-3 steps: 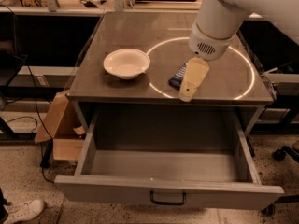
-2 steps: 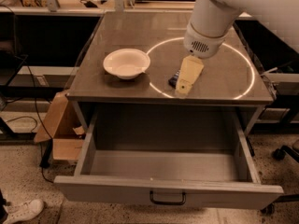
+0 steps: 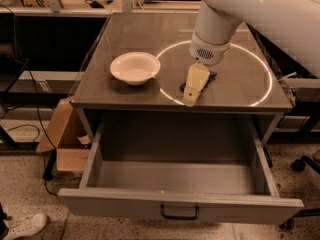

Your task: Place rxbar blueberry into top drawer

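The rxbar blueberry (image 3: pixel 183 87) lies on the tabletop right of the white bowl. Only dark slivers of it show at the edges of my gripper. My gripper (image 3: pixel 192 95) points down at the table's front part, directly over the bar, with the white arm reaching in from the upper right. The top drawer (image 3: pixel 125 204) is pulled fully out below the tabletop. Its grey inside holds nothing that I can see, and its dark handle (image 3: pixel 179 213) is on the front panel.
A white bowl (image 3: pixel 134 68) sits on the table (image 3: pixel 125 34) left of the gripper. A bright ring of light (image 3: pixel 264 81) marks the tabletop. A cardboard box (image 3: pixel 65 139) stands on the floor at the left. A chair wheel (image 3: pixel 299 165) is at the right, and a shoe (image 3: pixel 22 225) at the bottom left.
The arm and gripper have shifted a little to the left over the bar. The drawer and the bowl have not moved.
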Controlling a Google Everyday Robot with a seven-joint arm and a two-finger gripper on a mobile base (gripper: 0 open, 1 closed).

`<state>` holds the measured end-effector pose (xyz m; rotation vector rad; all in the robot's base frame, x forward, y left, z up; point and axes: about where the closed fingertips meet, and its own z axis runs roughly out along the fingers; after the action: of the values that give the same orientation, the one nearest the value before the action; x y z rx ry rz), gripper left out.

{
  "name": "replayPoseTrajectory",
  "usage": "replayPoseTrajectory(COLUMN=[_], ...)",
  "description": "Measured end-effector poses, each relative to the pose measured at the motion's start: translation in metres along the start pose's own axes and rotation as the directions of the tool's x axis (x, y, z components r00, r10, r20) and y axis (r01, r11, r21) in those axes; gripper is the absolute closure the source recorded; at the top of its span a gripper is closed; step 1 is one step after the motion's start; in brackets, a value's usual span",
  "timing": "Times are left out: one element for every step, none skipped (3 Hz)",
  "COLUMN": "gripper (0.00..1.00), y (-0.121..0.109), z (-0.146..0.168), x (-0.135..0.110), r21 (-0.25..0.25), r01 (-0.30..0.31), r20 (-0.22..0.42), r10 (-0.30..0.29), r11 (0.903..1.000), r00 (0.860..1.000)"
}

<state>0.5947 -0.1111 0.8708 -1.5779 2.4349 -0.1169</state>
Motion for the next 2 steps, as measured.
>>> replayPoseTrajectory(gripper=[0.0,0.0], y=[-0.014,-0.046], z=[0.01,0.038], x=[0.001,0.0], r21=[-0.015,-0.049], r01=[-0.009,-0.026], r20=[-0.004,-0.031], r10=[0.009,0.025], r11=[0.9998,0.9985], r00=[1.0,0.999])
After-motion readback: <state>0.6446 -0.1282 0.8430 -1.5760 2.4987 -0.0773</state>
